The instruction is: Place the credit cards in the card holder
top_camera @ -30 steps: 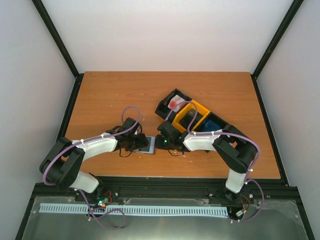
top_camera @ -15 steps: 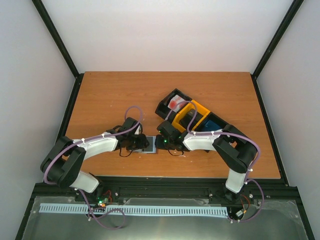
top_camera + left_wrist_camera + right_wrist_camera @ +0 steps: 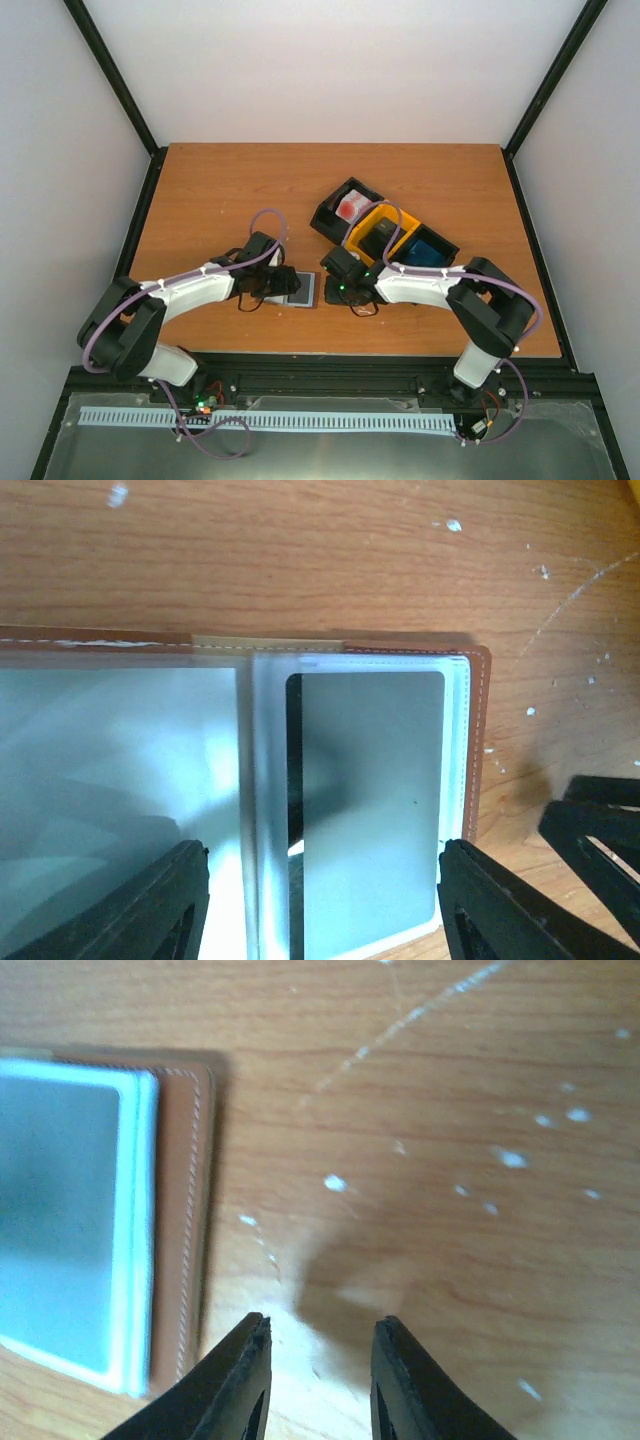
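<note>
Card holder (image 3: 299, 288): brown, open flat on the surface (image 3: 200, 200) between both arms, grey card (image 3: 370, 800) in its right-hand sleeve. Left gripper (image 3: 322, 872): fingers wide apart, straddling that page, clamping nothing. Right gripper (image 3: 318, 1360): fingers slightly apart, empty, over bare wood just beside the brown edge. Hazards I log: a nudge from either arm sliding the case; the card riding out of its sleeve; the blue card (image 3: 428, 250) in the tray (image 3: 392, 213) resisting a pinch.

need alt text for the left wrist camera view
An open card holder lies flat on a wooden table, a grey credit card showing in its clear sleeve beside the brown edge. The left gripper has its black fingers spread wide over it at the bottom of the frame.
</note>
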### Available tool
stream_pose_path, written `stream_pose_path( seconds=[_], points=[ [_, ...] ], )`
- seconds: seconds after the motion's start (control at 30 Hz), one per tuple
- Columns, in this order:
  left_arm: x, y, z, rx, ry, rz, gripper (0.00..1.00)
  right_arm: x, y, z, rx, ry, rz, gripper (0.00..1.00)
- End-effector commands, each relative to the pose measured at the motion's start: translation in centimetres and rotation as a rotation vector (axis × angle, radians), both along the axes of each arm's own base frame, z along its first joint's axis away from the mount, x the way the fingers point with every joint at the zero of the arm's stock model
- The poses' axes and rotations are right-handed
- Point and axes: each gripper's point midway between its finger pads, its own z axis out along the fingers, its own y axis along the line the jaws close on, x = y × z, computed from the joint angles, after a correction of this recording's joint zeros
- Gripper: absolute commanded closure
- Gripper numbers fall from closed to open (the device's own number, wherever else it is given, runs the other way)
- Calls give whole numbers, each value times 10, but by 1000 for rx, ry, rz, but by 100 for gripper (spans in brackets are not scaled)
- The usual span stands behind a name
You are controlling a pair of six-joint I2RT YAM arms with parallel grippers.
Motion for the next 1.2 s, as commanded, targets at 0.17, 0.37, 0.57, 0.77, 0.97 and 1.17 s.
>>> stream_pose_path(
  seconds=[0.17, 0.37, 0.57, 0.77, 0.97, 1.17],
  points=[
    [8, 28, 28, 87, -81, 129, 50, -18, 26, 25, 155, 25, 108, 72],
    [-2, 47, 5, 129, -34, 181, 56, -17, 63, 41, 328, 26, 174, 76],
    [-12, 64, -12, 174, 3, 225, 57, -16, 67, 24, 311, 73, 148, 74],
    [-21, 65, -17, 156, 14, 207, 63, -15, 75, 13, 314, 98, 159, 77],
    [-23, 64, -19, 156, 18, 188, 70, -11, 74, 11, 298, 93, 134, 84],
    [-25, 54, -17, 104, 31, 164, 75, 0, 56, 19, 215, 30, 69, 80]
  ],
)
